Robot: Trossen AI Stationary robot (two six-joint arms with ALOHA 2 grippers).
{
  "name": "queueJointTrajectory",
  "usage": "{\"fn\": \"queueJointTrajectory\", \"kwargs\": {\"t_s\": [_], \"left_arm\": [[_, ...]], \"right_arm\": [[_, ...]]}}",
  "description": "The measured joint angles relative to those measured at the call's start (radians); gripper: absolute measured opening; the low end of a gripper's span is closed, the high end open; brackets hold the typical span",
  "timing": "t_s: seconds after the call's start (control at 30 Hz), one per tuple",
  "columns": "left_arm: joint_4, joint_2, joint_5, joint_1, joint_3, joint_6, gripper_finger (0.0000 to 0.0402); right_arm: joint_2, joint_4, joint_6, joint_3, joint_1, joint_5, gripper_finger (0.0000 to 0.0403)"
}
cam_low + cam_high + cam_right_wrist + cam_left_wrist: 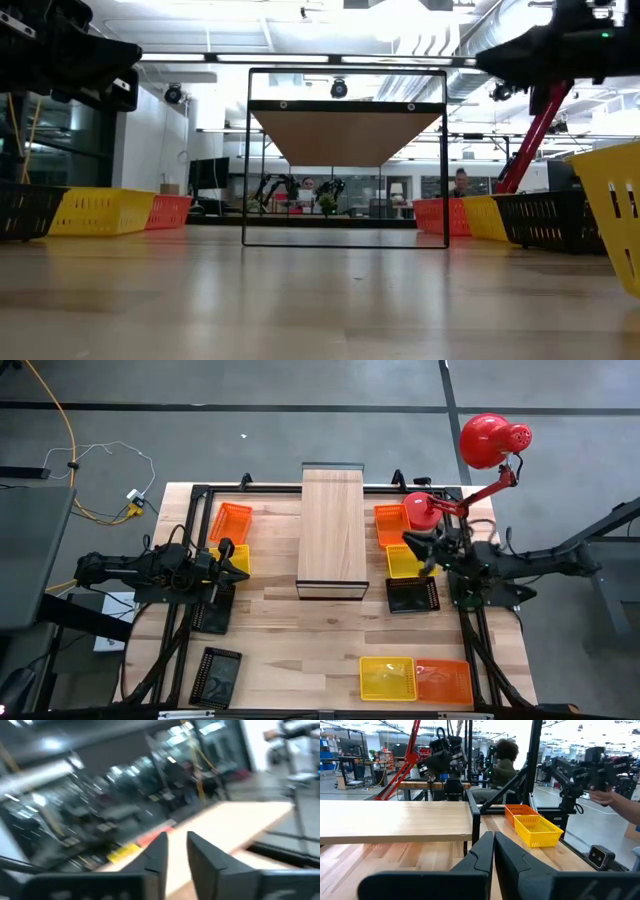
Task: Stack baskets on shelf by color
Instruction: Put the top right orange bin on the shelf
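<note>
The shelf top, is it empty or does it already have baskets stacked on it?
Empty. In the high view the shelf shows only bare wood, and the orange, yellow and black baskets sit on the table beside it.

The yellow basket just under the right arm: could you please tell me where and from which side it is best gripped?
Probably grip the yellow basket by its thin upright rim, coming straight down from above. It sits upright and open-topped, and orange and black baskets crowd its two ends.

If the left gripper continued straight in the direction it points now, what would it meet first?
Probably the shelf. In the high view the left gripper, fingers shut, points toward the shelf's near side across bare table. Its wrist view shows the plank ahead, slightly aside, so it may hit the plank's edge or pass just below; depth is unclear.
</note>
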Motion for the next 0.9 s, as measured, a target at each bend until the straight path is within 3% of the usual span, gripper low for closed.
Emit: {"fn": "queueJointTrajectory", "kwargs": {"t_s": [0.1,0.23,0.33,0.43,0.9], "left_arm": [[0.0,0.0,0.0,0.0,0.0,0.0,0.0003],[0.0,0.0,0.0,0.0,0.0,0.0,0.0003],[0.0,0.0,0.0,0.0,0.0,0.0,0.0003],[0.0,0.0,0.0,0.0,0.0,0.0,0.0003],[0.0,0.0,0.0,0.0,0.0,0.0,0.0003]], "right_arm": [[0.097,-0.208,0.084,0.107,-0.003,0.091,0.0123],[0.23,-0.595,0.312,0.282,-0.033,0.203,0.0182],[0.34,-0.847,0.492,0.388,-0.067,0.256,0.0207],[0.449,-0.987,0.609,0.453,-0.111,0.267,0.0215],[0.823,-1.019,0.695,0.477,-0.358,0.19,0.0216]]}}
